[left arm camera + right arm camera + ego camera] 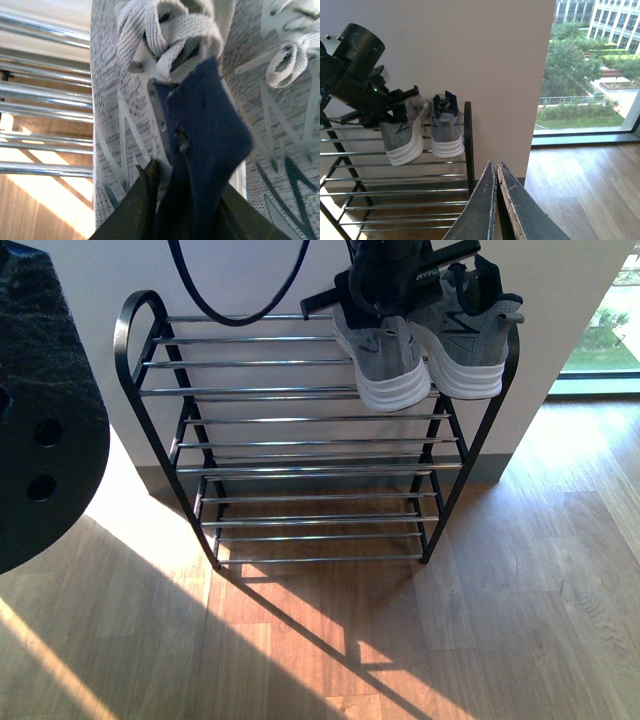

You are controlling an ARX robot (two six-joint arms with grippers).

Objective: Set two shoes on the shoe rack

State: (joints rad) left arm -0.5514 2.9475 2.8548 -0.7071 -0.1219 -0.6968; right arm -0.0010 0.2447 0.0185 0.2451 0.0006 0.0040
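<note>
Two grey knit sneakers with white soles are on the top tier of the shoe rack (300,445), at its right end. My left gripper (385,285) is slightly open around the navy tongue of the left sneaker (385,365), whose sole tips over the front bars. The other sneaker (468,350) sits just beside it. In the left wrist view the dark fingers (135,210) are around the navy tongue (200,145) of the left sneaker (112,125), with the second sneaker (285,150) next to it. My right gripper (496,167) is shut and empty, off the rack's right end (468,145).
The rack stands on a wooden floor (520,620) against a white wall (485,60). A window (590,75) runs down to the floor on the right. A black cable (235,315) loops over the top tier. A black speckled robot part (40,410) fills the left edge.
</note>
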